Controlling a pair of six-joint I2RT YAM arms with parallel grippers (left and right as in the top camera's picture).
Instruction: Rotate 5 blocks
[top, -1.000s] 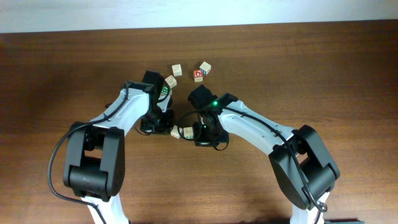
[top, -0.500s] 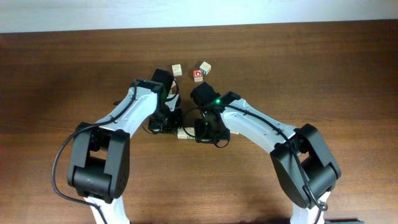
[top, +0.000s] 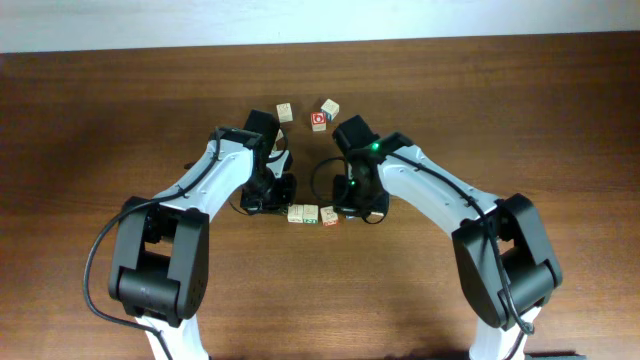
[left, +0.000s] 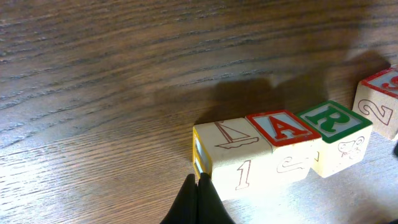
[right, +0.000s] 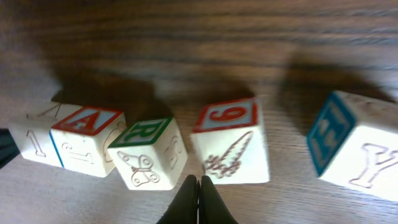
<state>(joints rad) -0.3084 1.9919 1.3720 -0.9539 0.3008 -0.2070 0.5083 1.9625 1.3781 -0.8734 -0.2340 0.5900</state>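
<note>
Our main worry is that a push meant to turn one cube drags its neighbours along. The sailboat block (left: 231, 135) and the A block (left: 281, 127) stand face to face, touching, and the green-framed R cube (left: 333, 121) sits hard against them. Friction between those faces could swing the whole row instead of one piece. The left gripper (left: 199, 190) has its fingers pressed together, pinching nothing, with its tip at the sailboat block's near corner; we cannot tell whether it touches. An off-centre poke there would probably slide the light cube along the table (left: 93, 81) rather than spin it. The right gripper (right: 199, 191) is likewise pressed together and empty, and it points at the gap between the R cube and the 9 block (right: 230, 140), where it could wedge them apart. The two arms also work close together, so we judge a bump possible. The blocks (top: 329, 215) are small pale wooden cubes with thin printed letters, numbers and outline drawings. The row lies near the table's middle, between the grippers. A blue-lettered block (right: 339, 140) stands apart beside it, and a far block (top: 285, 112) lies farther back, near a red-faced cube (top: 319, 120).
</note>
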